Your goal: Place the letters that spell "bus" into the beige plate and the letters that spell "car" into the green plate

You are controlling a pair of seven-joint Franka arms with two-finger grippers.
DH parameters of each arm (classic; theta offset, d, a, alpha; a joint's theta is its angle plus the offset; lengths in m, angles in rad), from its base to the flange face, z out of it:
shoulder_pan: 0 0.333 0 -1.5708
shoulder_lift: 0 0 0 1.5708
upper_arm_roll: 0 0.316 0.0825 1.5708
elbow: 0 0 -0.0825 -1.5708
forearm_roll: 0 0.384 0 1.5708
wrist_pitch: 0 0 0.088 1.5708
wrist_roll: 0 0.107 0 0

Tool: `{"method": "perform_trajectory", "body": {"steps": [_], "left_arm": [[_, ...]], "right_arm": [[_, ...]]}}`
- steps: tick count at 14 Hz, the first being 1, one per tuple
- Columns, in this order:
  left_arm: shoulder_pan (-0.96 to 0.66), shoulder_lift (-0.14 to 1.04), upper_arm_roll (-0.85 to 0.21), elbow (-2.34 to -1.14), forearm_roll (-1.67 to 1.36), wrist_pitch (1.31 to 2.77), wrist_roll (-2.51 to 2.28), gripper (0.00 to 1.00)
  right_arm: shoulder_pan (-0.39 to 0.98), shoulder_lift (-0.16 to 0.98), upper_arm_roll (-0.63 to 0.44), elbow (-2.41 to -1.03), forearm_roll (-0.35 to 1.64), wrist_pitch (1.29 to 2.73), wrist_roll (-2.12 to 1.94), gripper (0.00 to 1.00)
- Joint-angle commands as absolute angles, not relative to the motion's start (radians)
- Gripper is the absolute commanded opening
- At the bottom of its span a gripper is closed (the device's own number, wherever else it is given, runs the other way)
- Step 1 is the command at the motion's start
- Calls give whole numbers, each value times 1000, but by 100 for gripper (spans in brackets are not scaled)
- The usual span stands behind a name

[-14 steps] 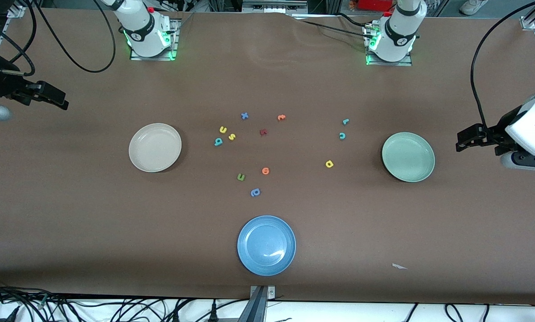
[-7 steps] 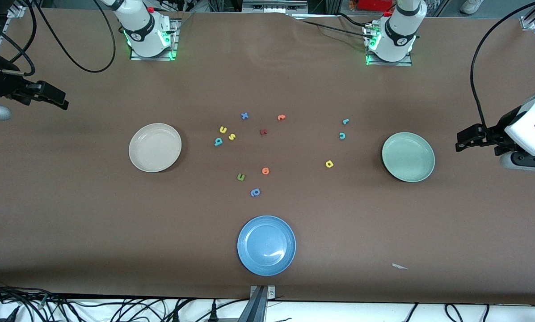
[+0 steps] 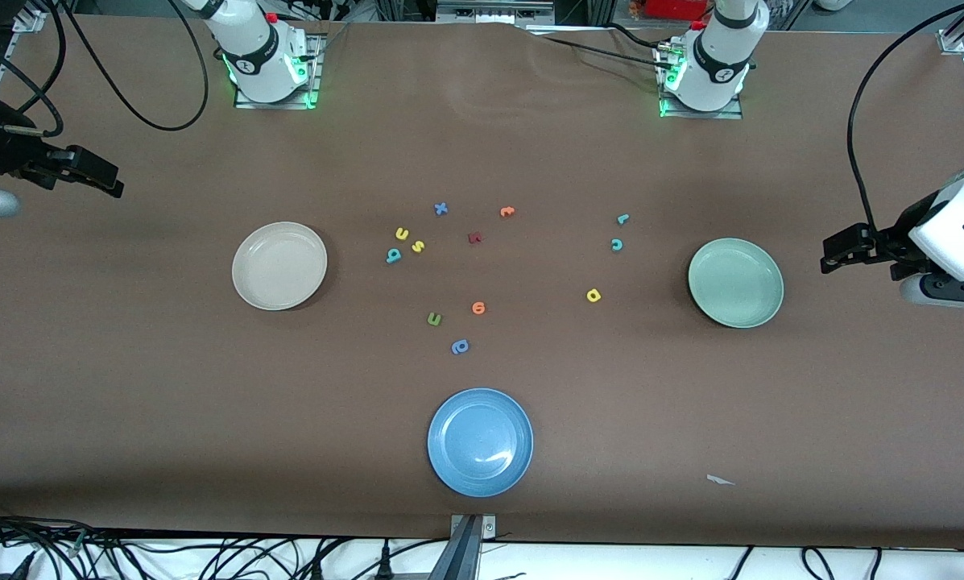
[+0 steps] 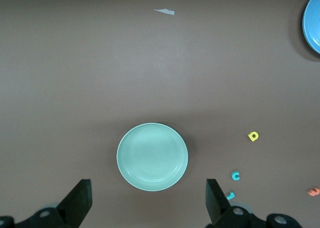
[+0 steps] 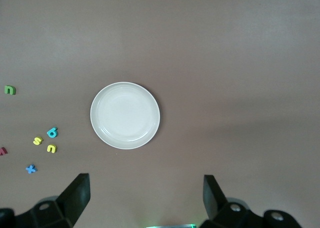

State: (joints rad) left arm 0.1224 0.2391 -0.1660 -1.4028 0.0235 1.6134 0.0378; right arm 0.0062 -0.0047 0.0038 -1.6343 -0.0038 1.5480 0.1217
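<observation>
The left gripper (image 3: 832, 251) hangs wide open and empty over the table's end by the pale sage-green plate (image 3: 735, 282), and the right gripper (image 3: 111, 179) waits likewise past the cream-beige plate (image 3: 279, 266). The tiny foam letters, teal "b" (image 3: 393, 255), yellow "u" (image 3: 402, 234), yellow "s" (image 3: 418, 246), teal "c" (image 3: 617, 244), teal "r" (image 3: 623, 218) and yellow "a" (image 3: 593, 296), lie mid-table. They look featherlight and squashy, best pinched gently across their thin sides.

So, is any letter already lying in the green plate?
No, the green plate is empty in the left wrist view, and the teal "c" and yellow "a" lie on the table beside it.
</observation>
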Motion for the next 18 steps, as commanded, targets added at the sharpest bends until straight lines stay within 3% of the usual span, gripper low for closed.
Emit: {"method": "perform_trajectory", "body": {"steps": [1,9,15,18], "left_arm": [[121,239,-166,-1396,3,1601,34,100],[120,239,-167,-1396,3,1591,34,100],[118,250,-169,-1405,-3,1589,28,100],[111,258,-169,-1452,-6,1588,-9,100]], "right_arm": [[6,-6,5,-1617,6,1529,126,100],[127,34,9,-1611,8,1572,141,100],[306,248,9,-1617,6,1756,253,100],[388,282,9,-1716,2,1912,488,100]]}}
